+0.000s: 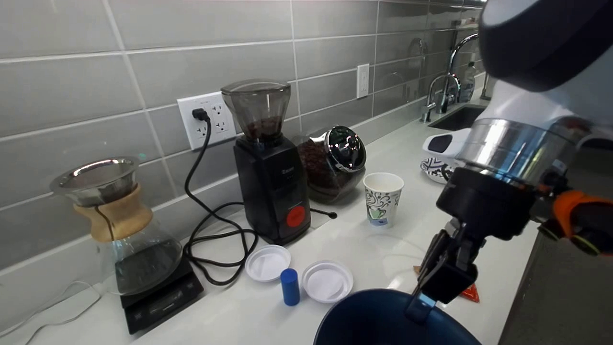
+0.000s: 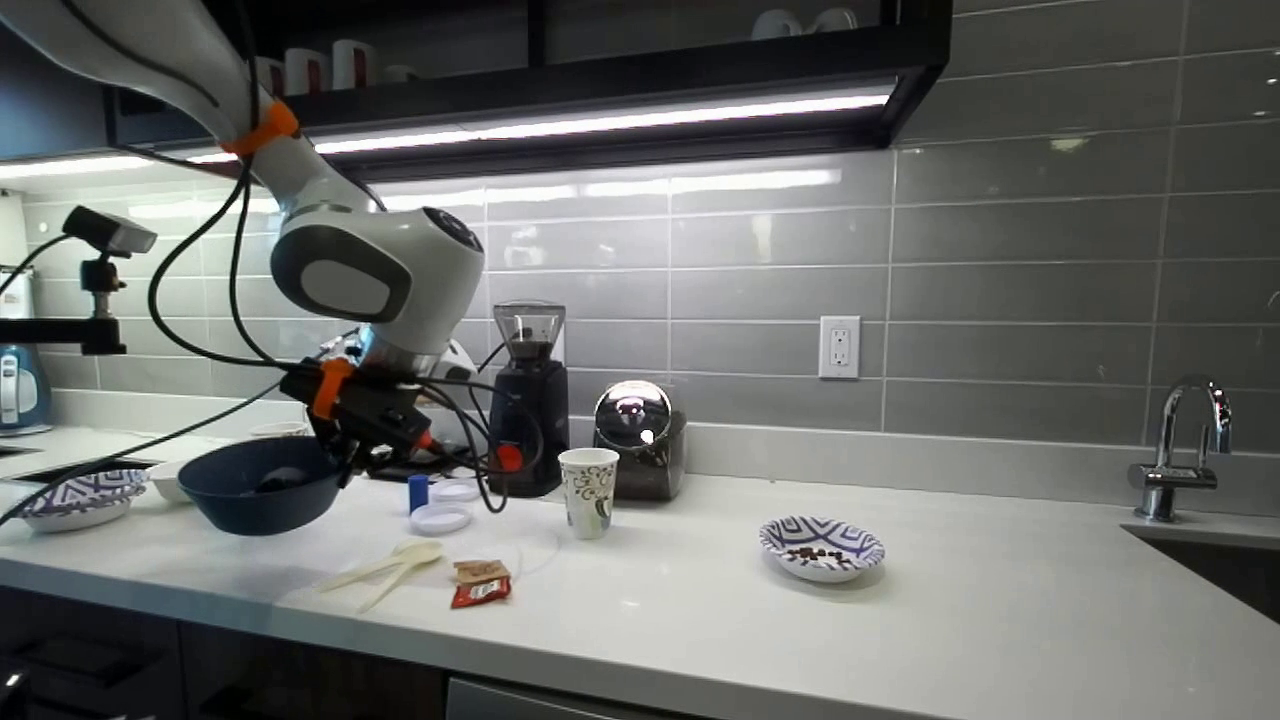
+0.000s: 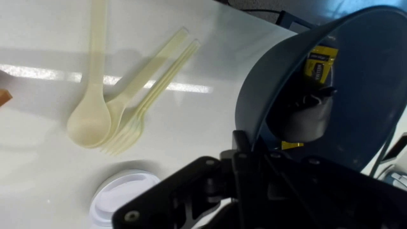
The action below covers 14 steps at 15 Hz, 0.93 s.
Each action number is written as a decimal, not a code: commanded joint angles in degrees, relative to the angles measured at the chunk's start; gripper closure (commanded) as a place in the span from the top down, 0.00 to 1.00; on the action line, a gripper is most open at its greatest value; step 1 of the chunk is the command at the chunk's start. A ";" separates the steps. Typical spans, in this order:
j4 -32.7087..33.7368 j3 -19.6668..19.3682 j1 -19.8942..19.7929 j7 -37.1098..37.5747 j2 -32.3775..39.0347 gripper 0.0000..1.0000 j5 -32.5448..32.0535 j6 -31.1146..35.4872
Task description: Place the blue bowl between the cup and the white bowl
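The navy blue bowl hangs from my gripper, which is shut on its rim. The bowl is at the bottom edge of an exterior view and appears raised above the counter. In the wrist view, the bowl looks tilted and contains a dark grey object and yellow packets; one finger is outside the rim and the other is hidden inside. The white cup stands upright right of the bowl; it also shows upright elsewhere. The white bowl, blue-patterned with dark bits inside, sits farther right; the arm partly hides it elsewhere.
A black grinder and bean jar stand by the wall. White lids, a blue cylinder, pale cutlery and small packets lie near the cup. Another patterned bowl is far left. A shelf hangs above.
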 commanded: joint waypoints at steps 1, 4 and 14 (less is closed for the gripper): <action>-5.78 -4.32 -1.59 3.10 -10.55 0.01 4.37 -6.53; -10.00 -7.94 -4.92 8.11 -17.43 0.01 3.02 -9.79; -7.04 -15.93 -15.19 19.24 -20.33 0.05 -3.24 -10.05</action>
